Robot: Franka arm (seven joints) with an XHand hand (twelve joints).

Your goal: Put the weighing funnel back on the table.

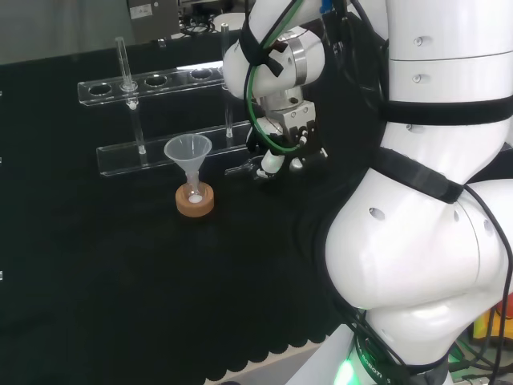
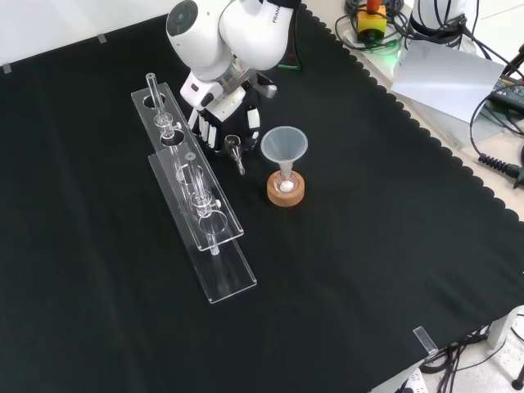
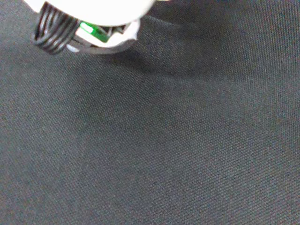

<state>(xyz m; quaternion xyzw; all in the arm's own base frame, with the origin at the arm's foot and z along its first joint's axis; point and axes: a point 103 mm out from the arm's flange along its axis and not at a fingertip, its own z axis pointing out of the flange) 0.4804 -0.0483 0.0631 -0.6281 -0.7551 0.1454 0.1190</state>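
Front view: the hand [image 2: 223,115] seems to pinch the weighing funnel [image 2: 236,152] near the cloth [image 2: 368,246]; released tilted, it could roll into the rack [image 2: 214,246].

1 funnel [image 2: 284,144], 1 small flask [image 2: 286,182], 1 cork ring [image 2: 286,196]. 1 weighing funnel [image 2: 236,152]. 1 clear rack [image 2: 231,277]; 1 tall tube [image 1: 123,58] plain in it, other glass there too faint to count. 1 hand [image 2: 223,116]. 1 bench [image 2: 368,246].
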